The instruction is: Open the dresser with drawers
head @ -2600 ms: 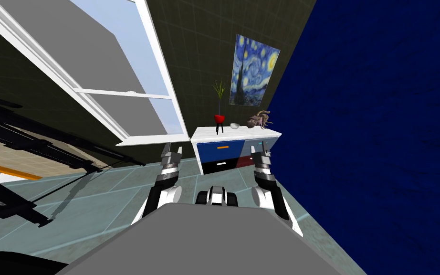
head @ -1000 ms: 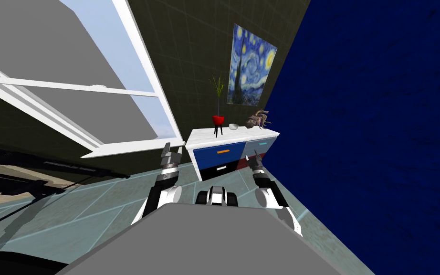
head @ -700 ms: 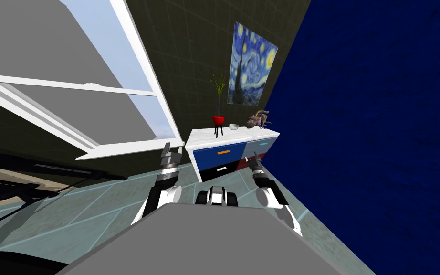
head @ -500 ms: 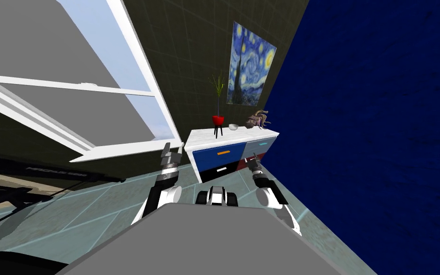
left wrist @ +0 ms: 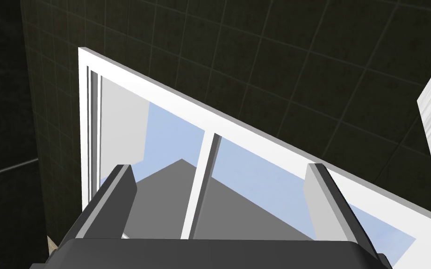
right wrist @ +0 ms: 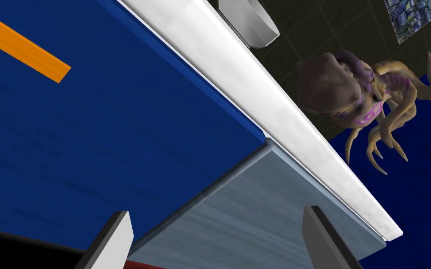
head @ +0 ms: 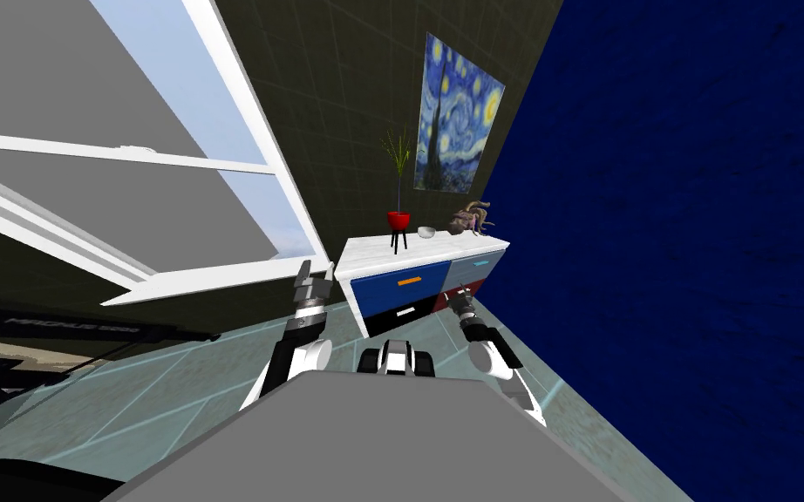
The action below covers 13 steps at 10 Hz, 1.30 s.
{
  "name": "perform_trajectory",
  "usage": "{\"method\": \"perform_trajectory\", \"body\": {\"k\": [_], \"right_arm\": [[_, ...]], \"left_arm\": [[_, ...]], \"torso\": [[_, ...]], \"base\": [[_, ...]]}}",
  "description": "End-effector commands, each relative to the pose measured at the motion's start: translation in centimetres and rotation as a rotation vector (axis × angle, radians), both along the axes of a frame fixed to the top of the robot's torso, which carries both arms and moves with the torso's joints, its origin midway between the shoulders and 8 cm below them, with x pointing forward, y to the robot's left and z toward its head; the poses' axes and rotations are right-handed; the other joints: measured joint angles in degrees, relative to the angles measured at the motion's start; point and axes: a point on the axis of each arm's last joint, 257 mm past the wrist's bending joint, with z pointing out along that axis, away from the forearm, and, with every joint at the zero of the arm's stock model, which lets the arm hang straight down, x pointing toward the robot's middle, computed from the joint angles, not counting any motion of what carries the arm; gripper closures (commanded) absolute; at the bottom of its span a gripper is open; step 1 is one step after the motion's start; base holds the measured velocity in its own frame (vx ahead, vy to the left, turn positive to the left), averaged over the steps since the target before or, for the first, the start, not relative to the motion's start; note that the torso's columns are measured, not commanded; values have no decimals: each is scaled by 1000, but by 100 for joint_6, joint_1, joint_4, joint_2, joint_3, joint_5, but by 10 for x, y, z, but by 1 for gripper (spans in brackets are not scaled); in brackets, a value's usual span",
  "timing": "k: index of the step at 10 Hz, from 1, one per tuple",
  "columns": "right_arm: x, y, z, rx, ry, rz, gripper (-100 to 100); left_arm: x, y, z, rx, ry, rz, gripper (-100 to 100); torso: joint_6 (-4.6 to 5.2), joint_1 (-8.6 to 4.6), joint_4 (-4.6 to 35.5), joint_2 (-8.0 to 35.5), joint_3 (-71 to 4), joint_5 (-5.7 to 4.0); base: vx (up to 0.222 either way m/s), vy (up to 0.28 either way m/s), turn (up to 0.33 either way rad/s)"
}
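The dresser [head: 352, 261] has a white top and stands against the dark wall, in the corner by the blue wall. All its drawers look shut: a blue one with an orange handle [head: 407, 281], a grey one with a cyan handle [head: 480, 261], a black one [head: 405, 311] and a red one [head: 468, 288] below. My right gripper [head: 459, 301] is open a little in front of the right drawers, touching nothing. In the right wrist view it [right wrist: 217, 243] faces the seam between the blue drawer [right wrist: 93, 140] and the grey drawer [right wrist: 256, 210]. My left gripper [head: 310, 274] is open, left of the dresser.
On the dresser top [right wrist: 256, 107] stand a red pot with a plant [head: 399, 218], a small bowl [head: 427, 231] and a tentacled figure [right wrist: 350, 88]. A painting [head: 457, 126] hangs above. A white-framed window [head: 243, 157] is at the left, the blue wall [head: 671, 218] close at the right.
My whole view has shifted as I move; the window has slid left. My right hand has dropped lower and swung inward toward the drawer fronts. Both grippers stay open.
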Motion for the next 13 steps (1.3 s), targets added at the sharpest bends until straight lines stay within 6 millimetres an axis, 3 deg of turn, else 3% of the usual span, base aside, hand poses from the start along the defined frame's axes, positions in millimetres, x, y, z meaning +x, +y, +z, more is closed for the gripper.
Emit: {"method": "perform_trajectory", "body": {"k": [1,2,3,4,5,7,8,10,11,12,13], "right_arm": [[-2,4,-23,98,64,13,-100],[-2,4,-23,118,63,13,-100],[-3,6,-44,166,119,23,-100],[-3,7,-43,201,116,23,-100],[-4,10,-63,249,171,33,-100],[-4,12,-61,301,166,34,-100],[-7,15,-79,352,218,43,-100],[-6,17,-78,393,214,44,-100],[-9,21,-95,452,263,53,-100],[-9,22,-93,479,259,54,-100],[-12,27,-109,530,307,63,-100]], "left_arm": [[0,0,0,0,0,0,0],[0,0,0,0,0,0,0],[0,0,0,0,0,0,0],[0,0,0,0,0,0,0],[0,0,0,0,0,0,0],[0,0,0,0,0,0,0],[0,0,0,0,0,0,0],[0,0,0,0,0,0,0],[0,0,0,0,0,0,0],[0,0,0,0,0,0,0],[0,0,0,0,0,0,0]], "torso": [[0,8,-1,-6,-2,2],[-1,7,-1,-4,-3,2],[-1,-5,1,4,2,-1],[1,-4,0,-1,0,-2],[-1,-1,-1,-3,-1,0],[-1,3,0,-2,-1,1],[-1,-3,1,3,2,0],[0,2,-1,-3,-2,1],[-1,-4,0,0,0,-1],[0,0,-1,-3,-1,-1],[-1,4,-1,-3,-2,1]], "base": [[52,55,-30],[27,27,8],[42,35,-59],[44,34,-38],[40,38,-57],[31,29,-10],[30,33,-44],[29,24,-16],[31,20,-41],[32,34,-23],[42,46,-22]]}}
